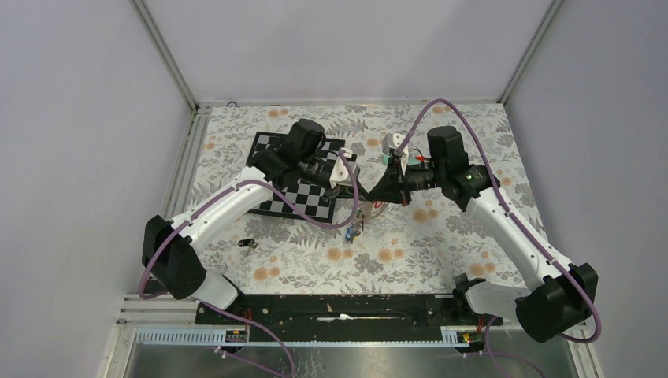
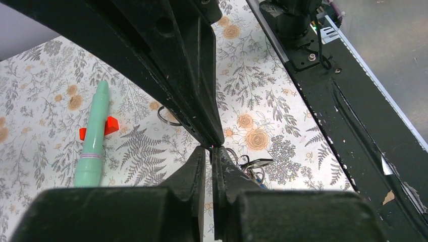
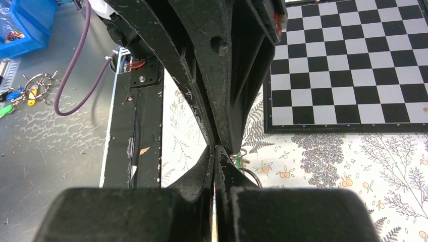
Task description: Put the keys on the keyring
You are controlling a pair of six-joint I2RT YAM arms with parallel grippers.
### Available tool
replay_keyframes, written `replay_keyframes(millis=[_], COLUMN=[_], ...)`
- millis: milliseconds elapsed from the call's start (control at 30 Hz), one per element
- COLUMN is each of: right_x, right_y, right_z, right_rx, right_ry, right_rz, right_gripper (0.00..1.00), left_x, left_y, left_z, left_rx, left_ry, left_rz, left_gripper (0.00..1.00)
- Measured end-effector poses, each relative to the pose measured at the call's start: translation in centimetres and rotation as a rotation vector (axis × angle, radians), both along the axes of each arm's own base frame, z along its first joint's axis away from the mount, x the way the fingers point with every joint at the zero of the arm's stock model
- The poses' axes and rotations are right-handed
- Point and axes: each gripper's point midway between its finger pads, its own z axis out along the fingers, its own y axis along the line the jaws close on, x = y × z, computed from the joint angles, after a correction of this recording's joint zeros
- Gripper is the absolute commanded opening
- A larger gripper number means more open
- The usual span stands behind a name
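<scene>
Closest to its wrist lens, the left gripper point(image 2: 209, 149) had its black jaws drawn down to a narrow slit, the tips almost meeting. Whether anything thin sat between them could not be told. The right gripper point(image 3: 215, 149) was closed tight, its pads pressed flat together, and no held thing could be made out in it either. The two grippers met tip to tip just off the near right corner of the black-and-white checkerboard mat point(image 3: 353, 60), above the flowered tablecloth point(image 2: 282, 75).

A blue plastic bin point(image 3: 25, 17) stood well away from the checkerboard mat, beyond the black base rail point(image 3: 136, 126), on a grey surface. Small coloured bits lay in it, too blurred to name. Near the bin, on the same grey surface, lay a spare bunch of tagged keys point(image 3: 30, 88).

A teal plastic tube point(image 2: 92, 141) lay flat on the cloth to the right of the mat, with a red plastic piece point(image 2: 110, 125) showing on both sides of it.

The keys point(image 2: 250, 166), small metal ones with coloured tags, were hanging in the air right under the meeting grippers, a blue tag among them. One small black-tagged piece point(image 1: 248, 244) lay apart, off the mat's near left corner.

An arc of the keyring point(image 2: 162, 118), a thin grey wire loop, showed past the right gripper's finger. Whether it touched either gripper could not be told.
</scene>
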Motion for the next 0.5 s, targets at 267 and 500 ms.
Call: replay_keyframes(millis=[267, 500], right_x=[0.24, 0.67], right_y=[-0.09, -0.28], right_z=[-0.14, -0.34], right_rx=[-0.009, -0.026], right_ry=[0.002, 0.004], right_rz=[-0.016, -0.050], right_gripper=[0.00, 0.18], left_x=[0.25, 0.59], left_y=[0.04, 0.00], left_z=[-0.28, -0.49], left_rx=[0.009, 0.006], left_ry=[0.001, -0.009], left_rz=[0.017, 0.038], left_gripper=[0.00, 0.00])
